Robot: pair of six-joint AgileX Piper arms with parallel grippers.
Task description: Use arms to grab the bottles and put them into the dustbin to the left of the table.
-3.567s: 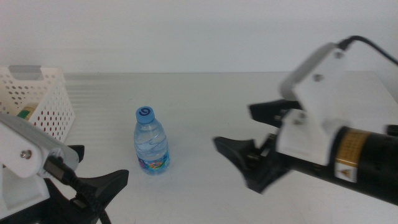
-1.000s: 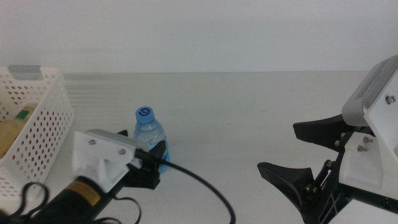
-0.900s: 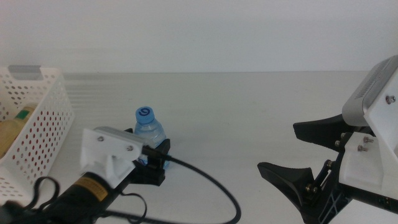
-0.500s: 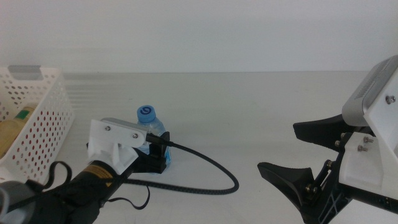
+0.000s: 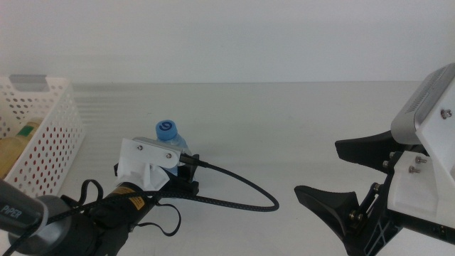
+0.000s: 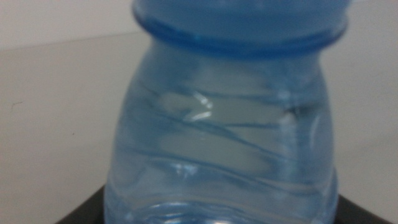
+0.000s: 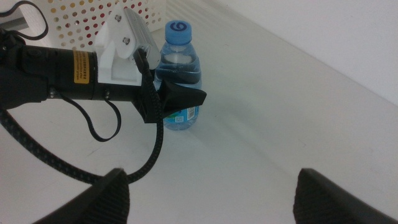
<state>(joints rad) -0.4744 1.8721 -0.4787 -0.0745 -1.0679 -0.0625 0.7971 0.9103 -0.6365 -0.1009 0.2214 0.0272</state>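
The left tool (image 5: 186,176) is holding its jaws around the water bottle (image 7: 181,87), which is standing on the desk (image 5: 284,121) near the dustbin (image 5: 44,142) at the left edge; something yellowish is lying inside. The right tool (image 7: 208,186) is waiting with jaws apart.

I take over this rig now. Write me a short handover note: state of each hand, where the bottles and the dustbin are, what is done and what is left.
Left hand: around the water bottle, dark jaws on both sides of its body; bottle stands upright on the table. Whether the grip is closed I cannot tell.
Right hand: open, holds nothing, waits at the right side.
Dustbin: at the table's left, already with a pale-yellow bottle inside.
Left to do: secure the grip, lift the water bottle, drop it into the dustbin.
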